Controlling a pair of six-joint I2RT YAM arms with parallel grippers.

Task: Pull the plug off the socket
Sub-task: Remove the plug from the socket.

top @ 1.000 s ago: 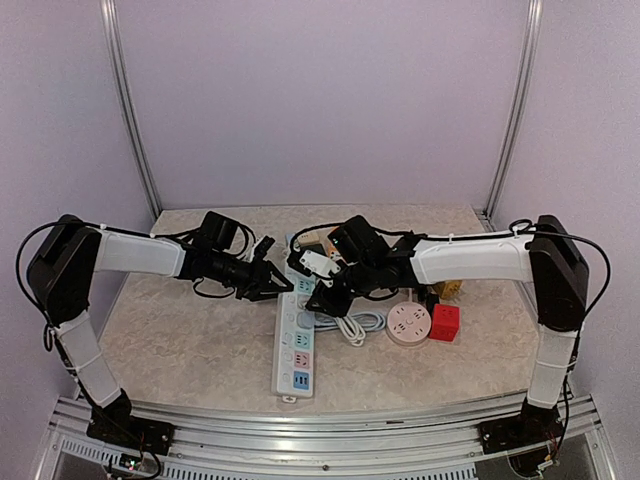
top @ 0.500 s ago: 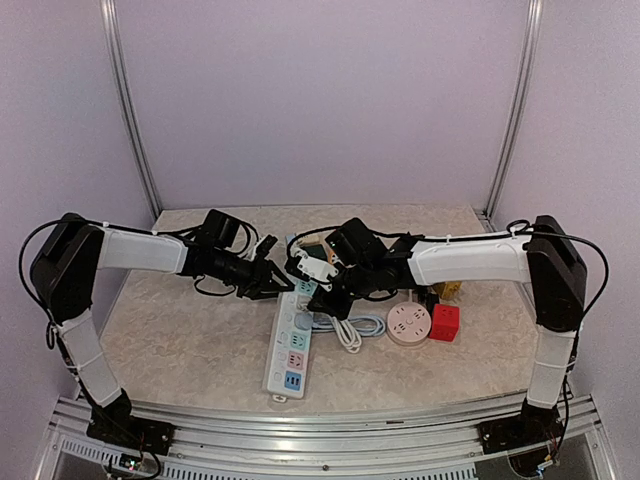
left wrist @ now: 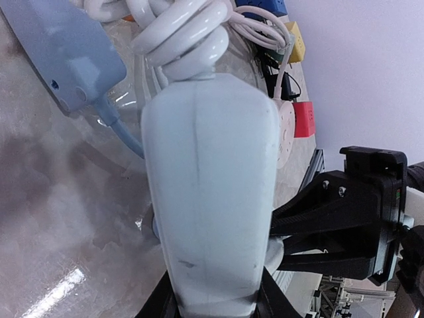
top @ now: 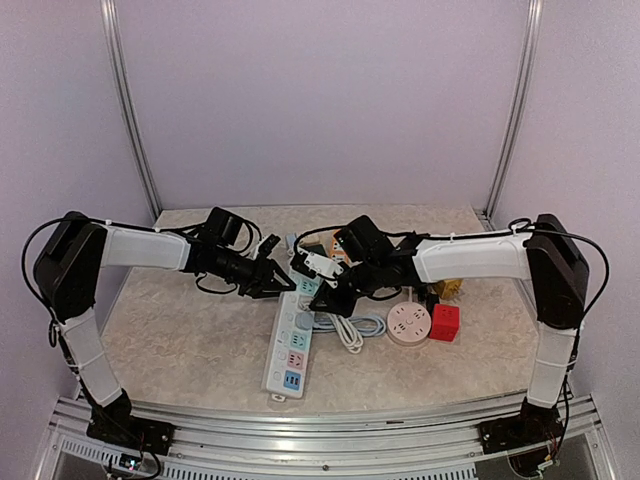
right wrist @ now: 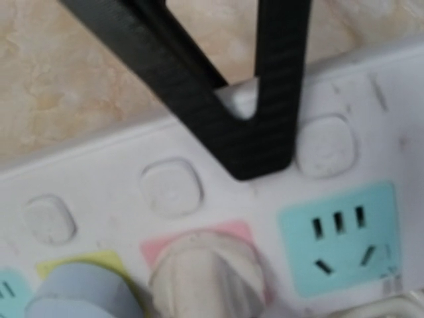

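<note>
A white power strip (top: 288, 350) lies lengthwise on the table. My left gripper (top: 272, 285) is shut on its far end, and in the left wrist view the strip body (left wrist: 209, 192) fills the space between the fingers (left wrist: 165, 306). A white plug (right wrist: 209, 275) sits in the strip's pink socket, beside an empty teal socket (right wrist: 341, 238) and a pale blue plug (right wrist: 79, 295). My right gripper (top: 328, 300) is down on the strip at that white plug, shut on it; its own fingers are out of the right wrist view. A black finger of the left gripper (right wrist: 258, 132) crosses the strip's edge.
A coiled white cord (top: 352, 325) lies right of the strip. A round white socket (top: 408, 325), a red cube socket (top: 444, 322) and a yellow block (top: 450, 290) stand to the right. A blue-grey adapter (left wrist: 63, 53) lies near the strip's far end.
The right gripper has closed down at the white plug. The strip's near end has swung a little to the left. The left gripper has kept its hold.
</note>
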